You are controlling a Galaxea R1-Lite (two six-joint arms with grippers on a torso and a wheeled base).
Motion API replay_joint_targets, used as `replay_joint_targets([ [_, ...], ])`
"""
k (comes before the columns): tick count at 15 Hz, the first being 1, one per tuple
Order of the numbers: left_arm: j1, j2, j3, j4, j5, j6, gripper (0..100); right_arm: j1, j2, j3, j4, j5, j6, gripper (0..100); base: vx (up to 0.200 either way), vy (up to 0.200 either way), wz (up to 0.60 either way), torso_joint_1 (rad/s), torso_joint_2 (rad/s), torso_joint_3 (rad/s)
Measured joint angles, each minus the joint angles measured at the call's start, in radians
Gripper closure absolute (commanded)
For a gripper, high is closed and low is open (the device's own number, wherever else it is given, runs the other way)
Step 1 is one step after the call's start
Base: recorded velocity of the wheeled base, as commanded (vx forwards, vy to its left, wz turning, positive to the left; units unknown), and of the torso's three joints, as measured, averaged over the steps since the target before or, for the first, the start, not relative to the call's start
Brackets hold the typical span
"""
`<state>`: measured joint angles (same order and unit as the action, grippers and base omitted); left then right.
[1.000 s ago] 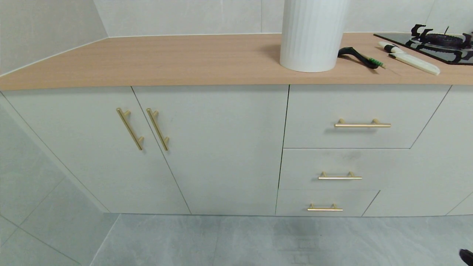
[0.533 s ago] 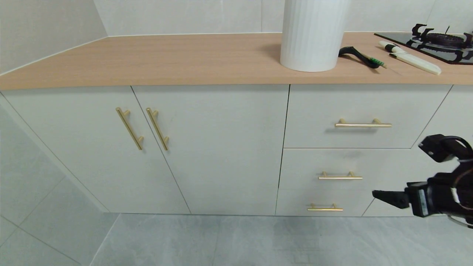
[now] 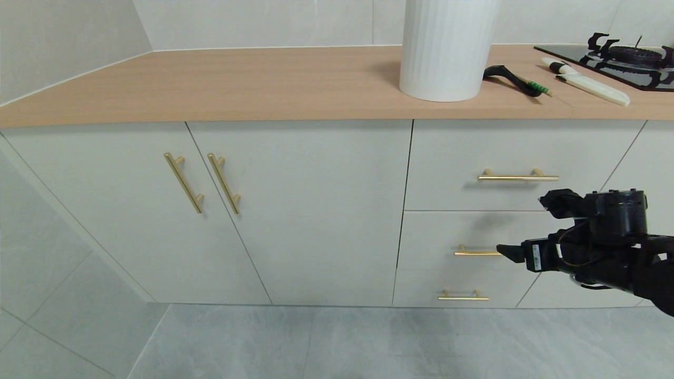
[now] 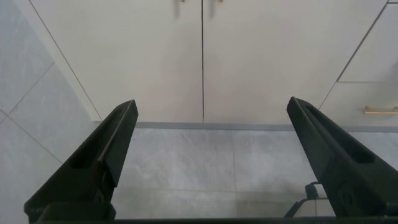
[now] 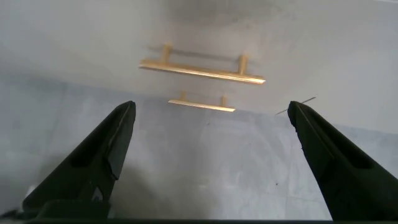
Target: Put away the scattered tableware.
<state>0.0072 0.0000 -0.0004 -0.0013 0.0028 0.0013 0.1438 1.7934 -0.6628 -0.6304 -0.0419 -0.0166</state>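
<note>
On the countertop point(image 3: 237, 84) we find a container point(image 3: 446, 52), with a utensil point(image 3: 513, 79) just to its right, a knife point(image 3: 590, 87) farther right, and the stove point(image 3: 626, 58) behind the knife at the far right. Below the top we place two cabinet doors point(image 3: 131, 210) at left and three stacked drawers at right: top drawer point(image 3: 474, 152), middle drawer point(image 3: 437, 231), bottom drawer point(image 3: 421, 289). The right gripper point(image 5: 209, 112) hangs before the middle drawer, the left gripper point(image 4: 211, 109) before the foot of the cabinet doors, over the floor point(image 3: 316, 342).
</note>
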Motion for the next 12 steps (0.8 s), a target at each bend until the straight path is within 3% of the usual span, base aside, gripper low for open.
replay_joint_targets([
  [3, 0.0, 0.0, 0.0, 0.0, 0.0, 0.0, 0, 0.004, 0.107, 0.016, -0.136, -0.067, 0.009, 0, 0.0, 0.0, 0.0, 0.0, 0.0, 0.0],
  [8, 0.0, 0.0, 0.0, 0.0, 0.0, 0.0, 0, 0.022, 0.301, 0.01, -0.491, -0.162, 0.08, 0, 0.0, 0.0, 0.0, 0.0, 0.0, 0.0],
  [12, 0.0, 0.0, 0.0, 0.0, 0.0, 0.0, 0, 0.024, 0.385, -0.002, -0.539, -0.186, 0.085, 0, 0.0, 0.0, 0.0, 0.0, 0.0, 0.0],
])
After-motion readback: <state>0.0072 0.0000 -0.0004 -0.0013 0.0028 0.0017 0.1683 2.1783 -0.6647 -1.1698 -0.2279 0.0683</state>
